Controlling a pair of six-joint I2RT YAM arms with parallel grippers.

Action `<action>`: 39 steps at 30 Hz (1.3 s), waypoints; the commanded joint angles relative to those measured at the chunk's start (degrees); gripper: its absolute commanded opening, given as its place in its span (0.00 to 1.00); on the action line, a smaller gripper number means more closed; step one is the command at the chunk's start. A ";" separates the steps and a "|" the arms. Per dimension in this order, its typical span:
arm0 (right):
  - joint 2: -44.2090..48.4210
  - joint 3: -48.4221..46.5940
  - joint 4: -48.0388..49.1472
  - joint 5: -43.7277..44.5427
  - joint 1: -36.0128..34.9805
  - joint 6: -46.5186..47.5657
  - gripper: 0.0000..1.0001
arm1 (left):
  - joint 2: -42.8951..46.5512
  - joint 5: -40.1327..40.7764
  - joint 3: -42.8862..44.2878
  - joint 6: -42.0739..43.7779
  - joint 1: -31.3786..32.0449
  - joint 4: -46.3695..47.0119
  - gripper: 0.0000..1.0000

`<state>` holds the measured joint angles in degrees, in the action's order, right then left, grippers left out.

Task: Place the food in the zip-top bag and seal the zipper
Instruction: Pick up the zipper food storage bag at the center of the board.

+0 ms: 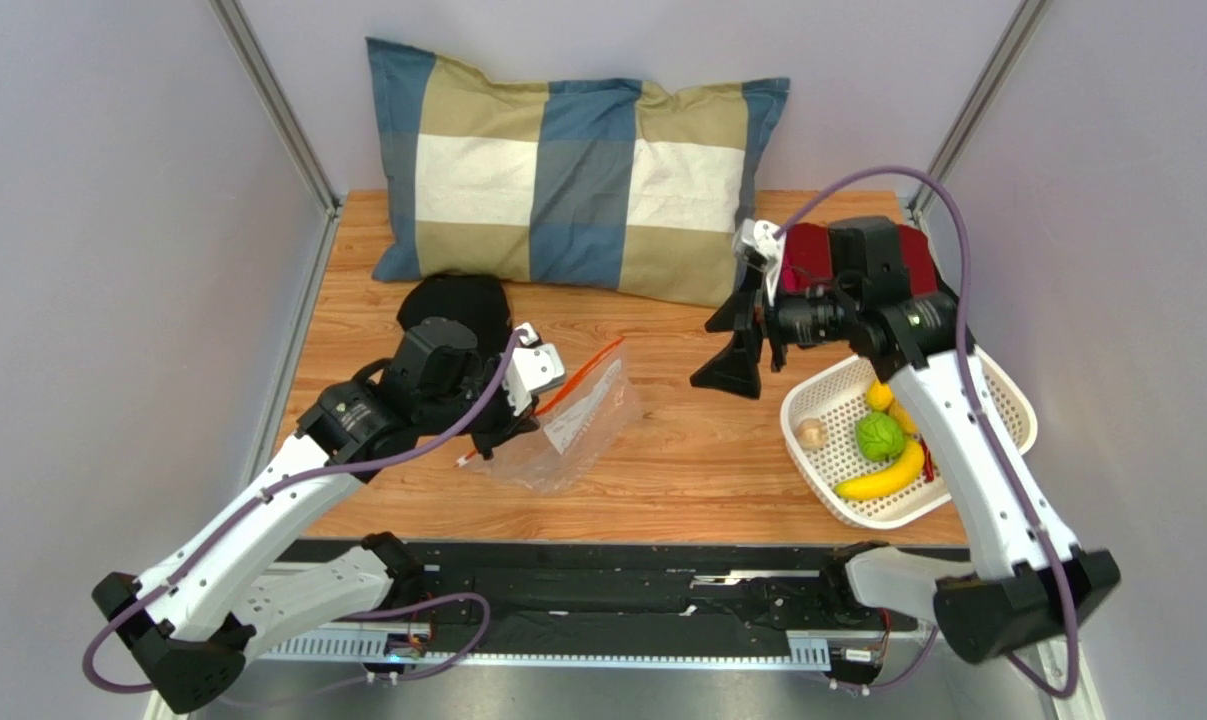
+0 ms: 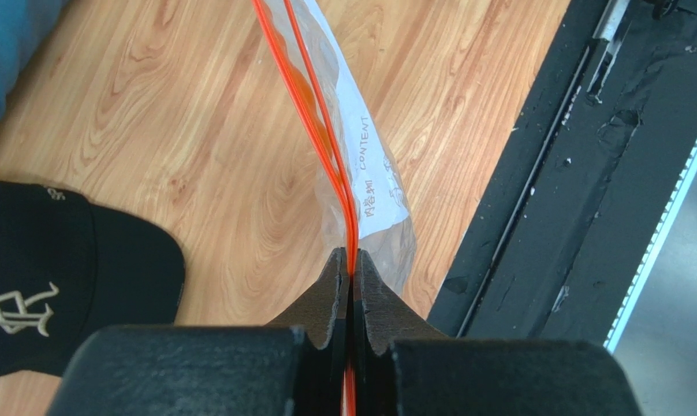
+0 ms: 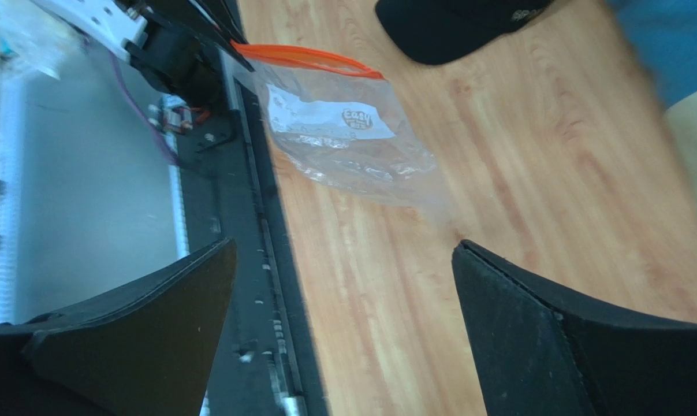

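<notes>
Well, start with the big wooden table (image 1: 684, 465); everything sits on it. At its far side lies a checked pillow (image 1: 564, 180), with a black cap (image 1: 452, 308) just in front of it. You need neither one.

Next comes the white basket (image 1: 823, 393) on the right side. All the food you can see is in there, and none is in the bag yet. Your right claw (image 3: 345, 245) hangs over the table between the basket and the bag. It is wide open, with nothing in it.

The zip-top bag (image 1: 572, 428) is on the left, near the front edge. It is thin, clear and crinkly. It likely weighs almost nothing, flops over and slides when pushed, so it needs a firm hold while food goes in. Your left claw (image 2: 352, 264) is pinched tight on one end of the zipper (image 2: 313, 113), the orange strip along the bag's mouth. Farther along, the two orange lines part a little, so the mouth looks a bit open.

Now the food. The yellow banana (image 1: 883, 480) is the longest piece. It looks hard and smooth, so take it across the middle. The green ball (image 1: 880, 437) may roll or pop out of the claw, so close on its widest part. The little lemon (image 1: 878, 396) and the beige round piece (image 1: 812, 435) are smallest and need a careful pinch. You cannot pick out the zipper's slider tab here.
</notes>
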<state>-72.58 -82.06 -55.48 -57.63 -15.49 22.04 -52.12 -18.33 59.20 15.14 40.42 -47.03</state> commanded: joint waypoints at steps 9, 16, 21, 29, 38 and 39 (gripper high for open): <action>3.15 7.70 16.02 11.48 -18.59 17.77 1.00 | 1.23 3.38 2.76 9.65 9.06 3.34 0.00; 0.51 7.88 14.44 19.56 -27.66 24.36 0.40 | 3.50 5.76 1.27 8.95 9.50 6.59 0.00; -1.08 7.27 12.42 24.40 -27.93 25.94 0.00 | 6.59 5.32 -1.01 8.51 9.50 6.77 0.00; 0.50 6.39 10.40 26.94 -28.63 35.43 0.00 | 7.56 0.75 7.49 13.95 9.41 -3.94 0.93; 1.38 4.72 8.64 30.46 -33.11 39.48 0.00 | -0.70 -7.07 14.02 -0.88 9.06 -2.46 0.83; 1.65 4.89 8.73 30.55 -33.90 39.65 0.00 | -1.40 -7.77 14.19 -1.33 9.15 -2.46 0.82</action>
<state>-73.45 -75.40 -47.11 -28.93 -46.92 58.81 -50.57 -21.23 73.54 20.91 49.56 -50.72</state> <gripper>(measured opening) 0.014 0.839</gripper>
